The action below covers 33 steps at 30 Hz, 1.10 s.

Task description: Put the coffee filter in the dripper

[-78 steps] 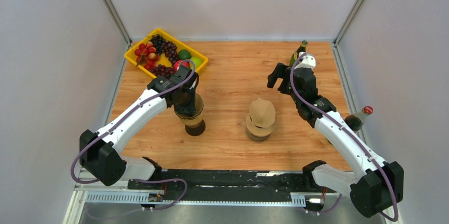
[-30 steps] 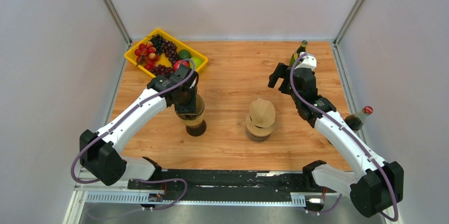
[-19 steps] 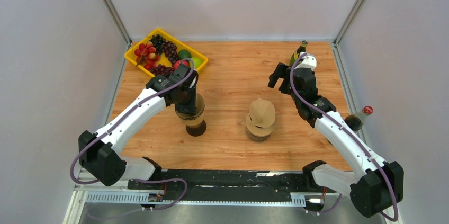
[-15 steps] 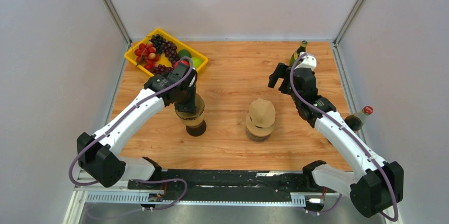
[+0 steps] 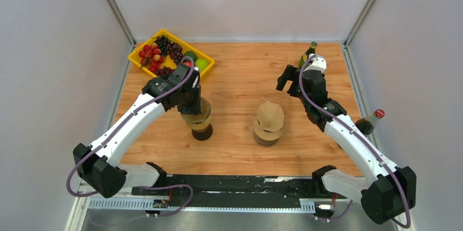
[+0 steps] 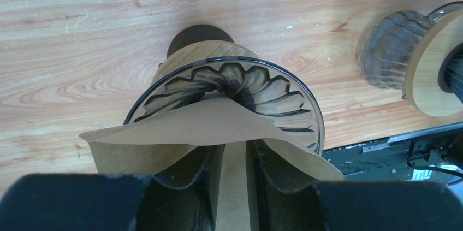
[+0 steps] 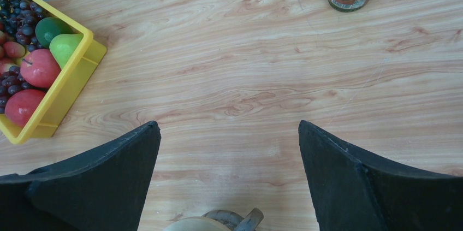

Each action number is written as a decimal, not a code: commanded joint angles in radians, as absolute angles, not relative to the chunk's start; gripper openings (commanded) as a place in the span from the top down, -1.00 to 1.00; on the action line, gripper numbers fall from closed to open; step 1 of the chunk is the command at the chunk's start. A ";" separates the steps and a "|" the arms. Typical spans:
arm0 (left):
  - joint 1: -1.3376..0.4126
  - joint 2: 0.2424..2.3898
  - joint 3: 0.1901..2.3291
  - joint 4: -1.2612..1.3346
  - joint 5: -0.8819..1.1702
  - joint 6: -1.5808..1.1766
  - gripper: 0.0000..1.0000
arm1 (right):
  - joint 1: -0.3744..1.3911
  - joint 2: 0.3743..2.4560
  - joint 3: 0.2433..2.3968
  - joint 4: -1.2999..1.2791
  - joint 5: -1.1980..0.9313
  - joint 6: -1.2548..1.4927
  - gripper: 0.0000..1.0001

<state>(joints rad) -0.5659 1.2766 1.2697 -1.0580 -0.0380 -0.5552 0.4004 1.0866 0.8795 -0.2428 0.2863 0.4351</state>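
The glass dripper (image 5: 201,127) stands on its dark base left of centre; its ribbed bowl (image 6: 262,86) fills the left wrist view. A brown coffee filter (image 6: 207,122) lies in the bowl and spills over the near rim. My left gripper (image 5: 191,105) is at the dripper's far-left rim. Its fingers (image 6: 191,187) stand a narrow gap apart on the filter, with flat paper showing through the gap at my left gripper (image 6: 236,157). My right gripper (image 5: 283,81) hovers wide open over bare wood at the right, and the right wrist view shows my right gripper (image 7: 229,132) with nothing between its fingers.
A second glass holder with a stack of brown filters (image 5: 269,120) stands mid-table, also at the left wrist view's right edge (image 6: 431,61). A yellow fruit tray (image 5: 146,42) is at the back left. A green bottle (image 5: 307,53) and a red-capped bottle (image 5: 369,122) stand at the right.
The left arm has moved up a little, its gripper staying at the dripper. The right arm has not moved.
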 commanded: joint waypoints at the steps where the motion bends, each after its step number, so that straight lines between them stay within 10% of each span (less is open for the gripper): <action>1: -0.563 1.249 1.327 -1.061 -0.031 -0.536 0.38 | 0.396 1.079 0.891 -0.231 0.298 0.419 -1.00; 10: -0.564 1.237 1.394 -1.103 -0.062 -0.525 0.32 | 0.395 1.075 0.891 -0.233 0.304 0.419 -1.00; 21: -0.563 1.021 1.487 -1.016 -0.235 -0.528 -0.36 | 0.394 1.067 0.891 -0.233 0.320 0.415 -1.00; 30: -0.563 1.036 1.486 -1.068 -0.210 -0.529 -0.34 | 0.395 1.068 0.891 -0.233 0.318 0.415 -1.00; 33: -0.563 1.034 1.473 -1.077 -0.254 -0.548 -0.81 | 0.395 1.068 0.890 -0.235 0.323 0.414 -1.00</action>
<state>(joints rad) -0.5659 1.0271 1.4784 -1.0634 -0.2066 -0.5323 0.4004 1.0866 0.8795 -0.2432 0.3050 0.4313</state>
